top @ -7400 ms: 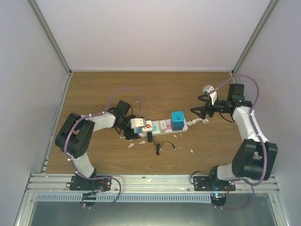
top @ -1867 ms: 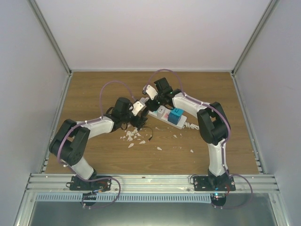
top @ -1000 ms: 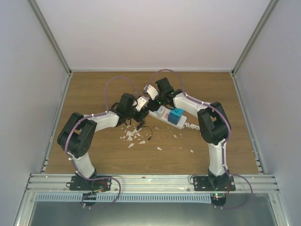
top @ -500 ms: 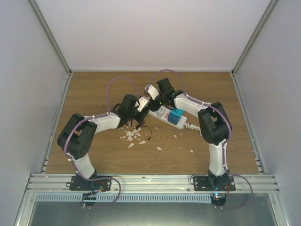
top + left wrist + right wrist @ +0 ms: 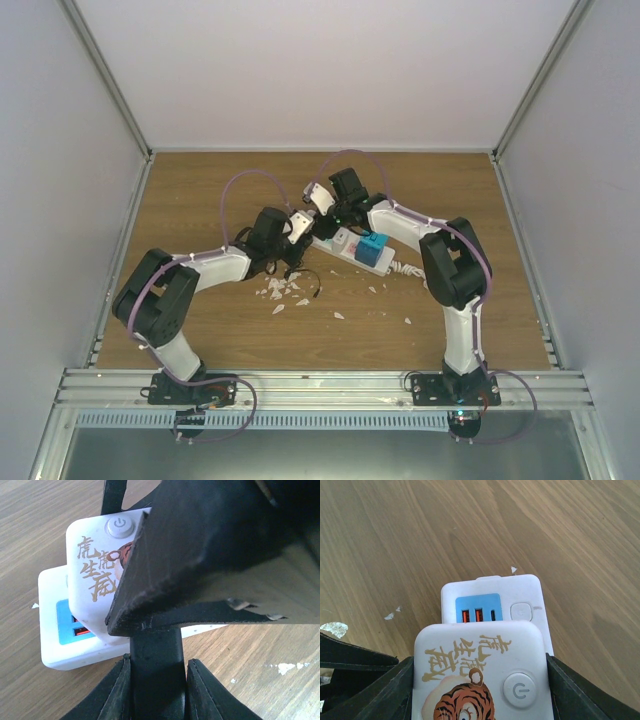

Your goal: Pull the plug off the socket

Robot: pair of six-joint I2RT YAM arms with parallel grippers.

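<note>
- A wooden surface (image 5: 200, 200) inside a white-walled enclosure was seen from above, with two robot arms reaching in to meet near its middle.
- The socket (image 5: 346, 241), a long white strip, lay flat and slanted near the middle of the surface, its left end farther from the arm bases than its right.
- A blue adapter (image 5: 375, 250) sat on the socket toward the right end, and a short white cord (image 5: 405, 268) left that end.
- A white block (image 5: 480, 650) with a tiger print, gold lettering and a round power button sat on the socket near its left end.
- The right gripper (image 5: 480, 670) stood about half open, one finger pressed against each side of the block.
- The left gripper (image 5: 157, 680) was nearly closed, its fingers tight against both sides of a narrow black plug (image 5: 155, 645) just beside the socket's left end.
- In the left wrist view, a large dark shape crossed the frame and hid where the plug met the socket. It was apparently a finger (image 5: 225, 555) of the right gripper.
- A thin black cable (image 5: 312, 287) lay just beside the left gripper, among white scraps (image 5: 280, 290).
</note>
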